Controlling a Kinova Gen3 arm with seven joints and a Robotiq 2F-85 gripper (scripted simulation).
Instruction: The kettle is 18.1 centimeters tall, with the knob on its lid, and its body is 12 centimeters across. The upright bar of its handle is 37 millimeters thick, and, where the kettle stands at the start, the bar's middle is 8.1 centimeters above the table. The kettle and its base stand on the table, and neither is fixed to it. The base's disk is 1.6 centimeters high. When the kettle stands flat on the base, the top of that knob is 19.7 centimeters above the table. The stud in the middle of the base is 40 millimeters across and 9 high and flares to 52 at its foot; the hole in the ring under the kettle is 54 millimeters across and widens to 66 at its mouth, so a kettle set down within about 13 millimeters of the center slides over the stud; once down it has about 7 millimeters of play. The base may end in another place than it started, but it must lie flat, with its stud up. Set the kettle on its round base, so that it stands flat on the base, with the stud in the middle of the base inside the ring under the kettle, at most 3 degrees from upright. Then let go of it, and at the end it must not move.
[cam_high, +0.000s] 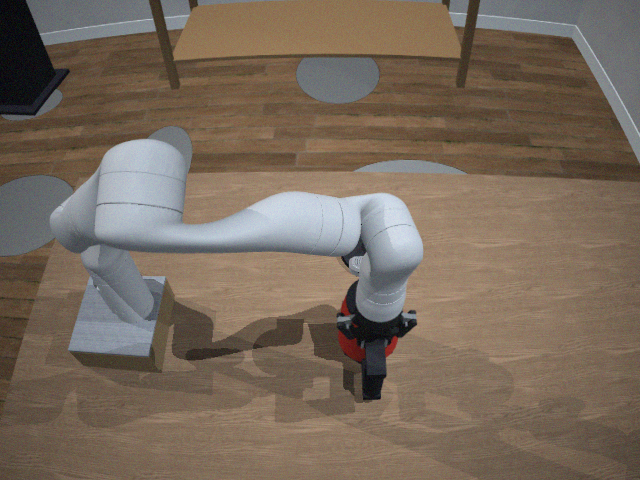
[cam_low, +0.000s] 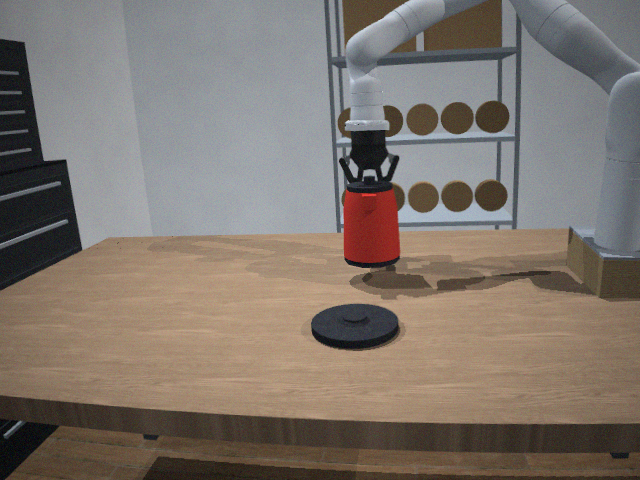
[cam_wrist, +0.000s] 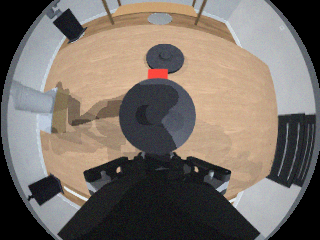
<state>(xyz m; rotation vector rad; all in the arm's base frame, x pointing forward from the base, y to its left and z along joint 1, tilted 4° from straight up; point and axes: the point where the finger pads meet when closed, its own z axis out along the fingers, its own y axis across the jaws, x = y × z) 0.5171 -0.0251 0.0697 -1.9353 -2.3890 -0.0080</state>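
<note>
The kettle (cam_high: 347, 341) (cam_low: 371, 227) (cam_wrist: 150, 137) had a glossy red body, widening slightly downward, with a black bottom band and a dark round lid (cam_low: 356, 187) (cam_wrist: 177, 131) topped by a knob (cam_low: 369, 179) (cam_wrist: 144, 114). Its short red spout (cam_low: 369, 195) (cam_wrist: 158, 74) pointed toward the round base (cam_high: 353, 252) (cam_low: 330, 333) (cam_wrist: 152, 62). The gripper (cam_high: 374, 343) (cam_low: 369, 180) (cam_wrist: 157, 154) pinched its black handle (cam_high: 373, 369), holding the kettle roughly upright above the table (cam_high: 516, 289) (cam_low: 206, 330) (cam_wrist: 225, 75), apart from the base, which lay flat, stud (cam_low: 355, 315) (cam_wrist: 164, 54) up.

One kettle (cam_high: 343, 338) (cam_low: 371, 227) (cam_wrist: 157, 116), one base (cam_low: 355, 326) (cam_wrist: 165, 58), one arm (cam_high: 289, 222) (cam_low: 368, 93), one hand (cam_high: 376, 343) (cam_low: 369, 178) (cam_wrist: 157, 154), one worktop (cam_high: 516, 289) (cam_low: 206, 330) (cam_wrist: 225, 90), one shelf unit (cam_low: 423, 55).
</note>
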